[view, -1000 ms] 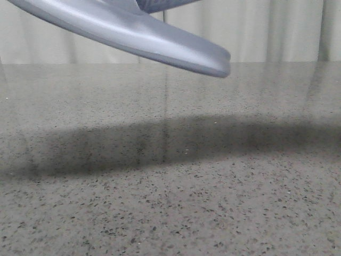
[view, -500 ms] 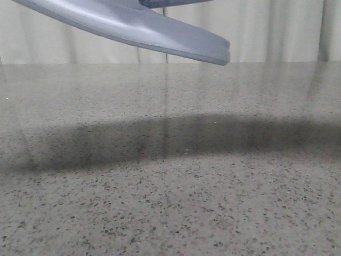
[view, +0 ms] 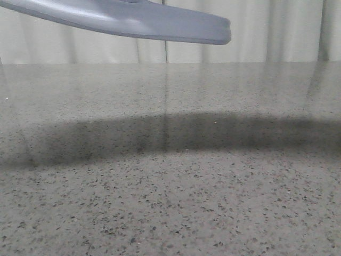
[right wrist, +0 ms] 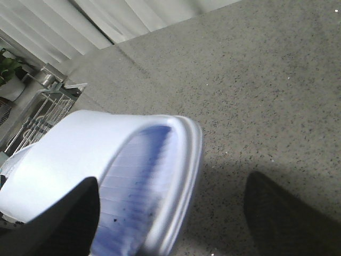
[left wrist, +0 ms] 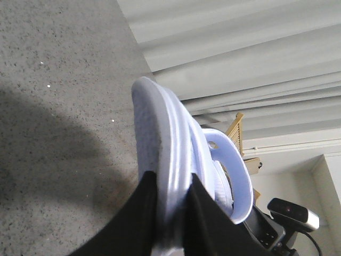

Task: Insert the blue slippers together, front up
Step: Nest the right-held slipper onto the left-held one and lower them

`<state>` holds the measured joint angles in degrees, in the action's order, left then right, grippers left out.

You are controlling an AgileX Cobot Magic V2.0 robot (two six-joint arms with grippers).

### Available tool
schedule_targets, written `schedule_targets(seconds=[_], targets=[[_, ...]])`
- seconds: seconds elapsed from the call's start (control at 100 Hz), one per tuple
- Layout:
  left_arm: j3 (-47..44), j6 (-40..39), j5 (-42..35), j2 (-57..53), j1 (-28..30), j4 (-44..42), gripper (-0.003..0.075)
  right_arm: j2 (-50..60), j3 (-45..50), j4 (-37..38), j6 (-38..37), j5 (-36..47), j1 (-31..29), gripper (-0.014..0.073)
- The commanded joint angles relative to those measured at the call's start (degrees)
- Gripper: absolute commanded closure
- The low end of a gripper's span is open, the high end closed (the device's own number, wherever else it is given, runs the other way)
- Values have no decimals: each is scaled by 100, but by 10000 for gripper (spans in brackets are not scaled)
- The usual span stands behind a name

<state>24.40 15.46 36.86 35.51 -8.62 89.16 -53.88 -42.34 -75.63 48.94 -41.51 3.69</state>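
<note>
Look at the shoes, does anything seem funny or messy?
Only a little: dark specks sit on the ribbed footbed of the blue slipper, like dirt. The left pincer grips a slipper sole held above the table. Nothing looks spilled or broken.

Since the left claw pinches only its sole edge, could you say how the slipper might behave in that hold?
The slipper probably stays stiff: its thick sole juts past the left claw without drooping. It seems light, held aloft by one edge. Its smooth moulded surface could slip.
</note>
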Motion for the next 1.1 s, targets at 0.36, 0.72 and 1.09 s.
schedule_targets(seconds=[0.36,0.72,1.09], targets=[[29,-34,53,464,-63,227,704,1452,-192,-281,977,1653,17,96],[29,464,77,1297,-63,494,704,1982,-181,-83,1091,1741,17,96],[29,1675,484,2229,-63,1311,704,1982,-181,-83,1091,1543,17,96]])
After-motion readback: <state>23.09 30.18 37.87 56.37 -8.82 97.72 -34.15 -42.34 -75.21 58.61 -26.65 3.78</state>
